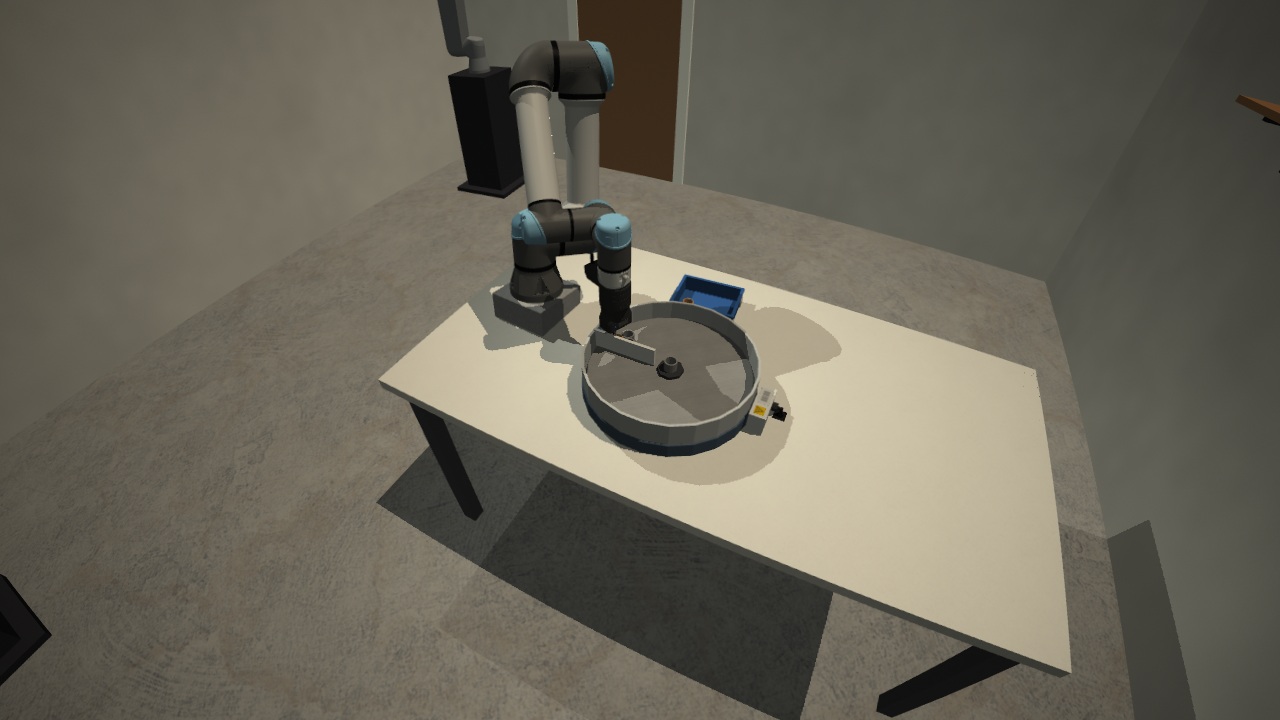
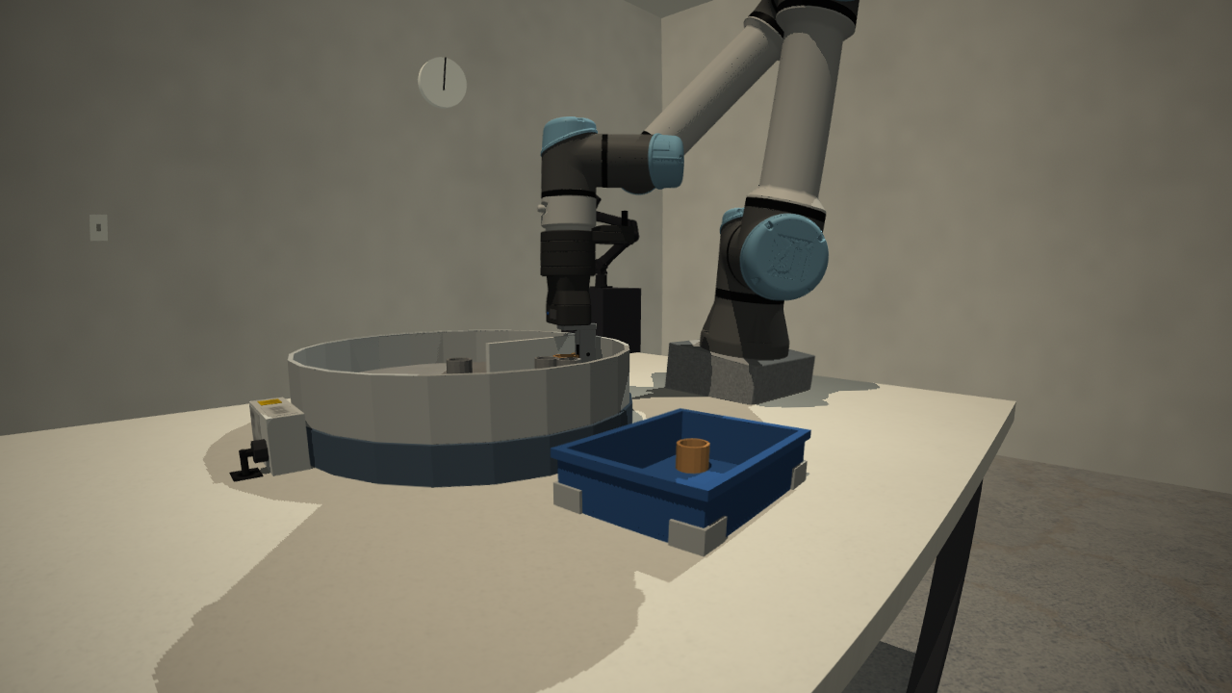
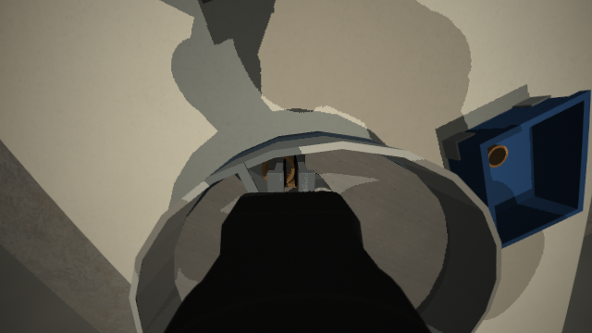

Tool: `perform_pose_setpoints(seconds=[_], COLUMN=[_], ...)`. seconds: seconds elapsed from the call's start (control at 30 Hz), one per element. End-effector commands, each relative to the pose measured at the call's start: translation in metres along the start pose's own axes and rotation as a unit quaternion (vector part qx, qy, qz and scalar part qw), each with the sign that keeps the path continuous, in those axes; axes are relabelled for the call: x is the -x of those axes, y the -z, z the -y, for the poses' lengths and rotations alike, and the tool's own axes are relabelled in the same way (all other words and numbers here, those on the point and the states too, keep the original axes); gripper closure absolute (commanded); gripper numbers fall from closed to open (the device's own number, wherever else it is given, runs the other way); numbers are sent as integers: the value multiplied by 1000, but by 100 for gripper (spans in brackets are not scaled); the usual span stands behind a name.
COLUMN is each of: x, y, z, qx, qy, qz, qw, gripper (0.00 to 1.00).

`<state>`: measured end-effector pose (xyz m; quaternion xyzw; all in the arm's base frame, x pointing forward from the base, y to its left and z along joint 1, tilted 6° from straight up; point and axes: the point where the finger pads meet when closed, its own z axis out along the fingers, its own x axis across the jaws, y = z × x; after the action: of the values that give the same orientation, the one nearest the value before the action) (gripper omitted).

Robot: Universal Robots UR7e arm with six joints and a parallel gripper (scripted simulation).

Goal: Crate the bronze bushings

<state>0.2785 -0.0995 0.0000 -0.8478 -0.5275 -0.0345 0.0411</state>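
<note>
My gripper [image 2: 576, 348] [image 3: 289, 165] is down inside the turning table [image 1: 673, 437] [image 2: 460, 409] [image 3: 491, 259], by the rim. In the wrist view its fingers are shut on the wall of a bronze bushing [image 3: 291, 173], and one finger seems to stand inside its ring; the fingers partly hide it. A steel bushing [image 1: 627, 335] [image 2: 544, 363] [image 3: 323, 190] stands close beside the fingers. The blue crate [image 1: 735, 306] [image 2: 637, 508] [image 3: 555, 222] holds one upright bronze bushing [image 1: 688, 300] [image 2: 692, 455] [image 3: 498, 156].
A thin upright guide plate [image 1: 623, 345] [image 2: 522, 354] [image 3: 248, 178] crosses the turning table beside the gripper. A hub [image 1: 669, 365] [image 2: 459, 366] stands at its centre. A raised wall surrounds the disc. A control box [image 1: 759, 419] [image 2: 279, 439] is fixed outside.
</note>
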Motion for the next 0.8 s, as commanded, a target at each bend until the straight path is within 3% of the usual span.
perform_pose_setpoints(seconds=[0.0,0.77], x=[-1,-1], y=[0,8], z=[0,0], qx=[1,1], qy=[0,0], qz=[1,1], qw=[1000,1000], gripper=[100,100])
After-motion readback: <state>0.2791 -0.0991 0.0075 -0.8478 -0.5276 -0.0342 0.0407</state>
